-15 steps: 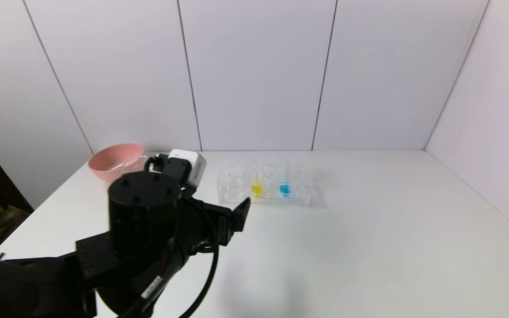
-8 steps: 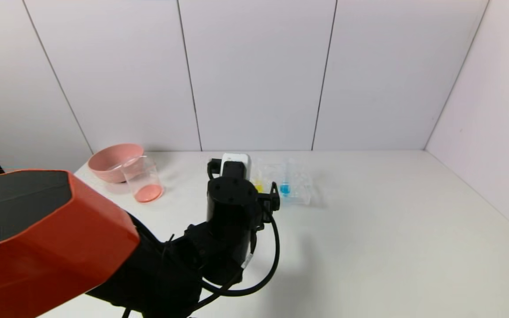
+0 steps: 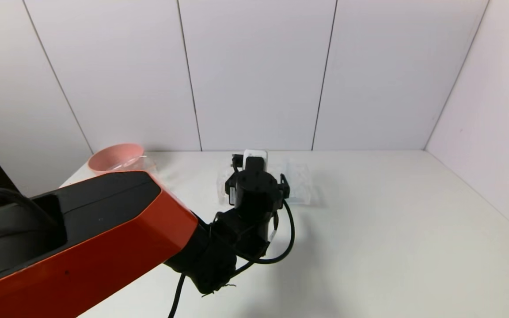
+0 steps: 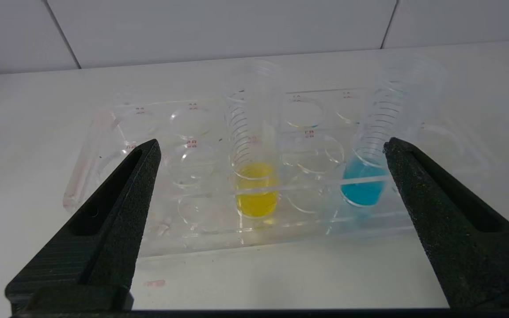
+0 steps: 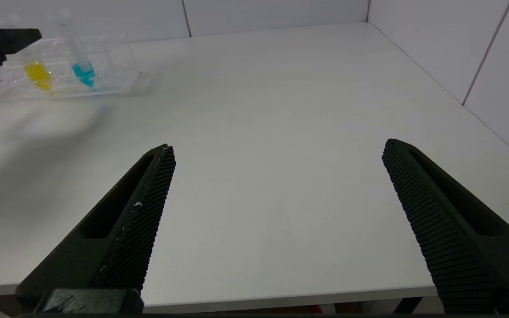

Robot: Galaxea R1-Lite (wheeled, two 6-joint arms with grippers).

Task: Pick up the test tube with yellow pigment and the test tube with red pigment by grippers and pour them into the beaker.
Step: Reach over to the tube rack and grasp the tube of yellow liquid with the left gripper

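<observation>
The test tube with yellow pigment (image 4: pixel 254 187) stands upright in a clear rack (image 4: pixel 104 132). My left gripper (image 4: pixel 272 148) is open just in front of the rack, and the yellow tube stands between the lines of its two fingers, slightly beyond the tips. In the head view my left wrist (image 3: pixel 254 194) hides the tubes. The yellow tube also shows in the right wrist view (image 5: pixel 38 73). My right gripper (image 5: pixel 279 148) is open and empty over the table's front edge. The test tube with red pigment is out of view. The beaker is partly hidden behind my left arm.
A like tube with blue liquid (image 4: pixel 365 181) leans in the rack, close to one left finger (image 4: pixel 413 176). A pink bowl (image 3: pixel 113 159) stands at the table's back left. My orange left arm (image 3: pixel 82 247) fills the front left of the head view.
My left arm has reached forward and right, from beside the beaker to the rack. It now covers the beaker's lower part and the tubes in the head view.
</observation>
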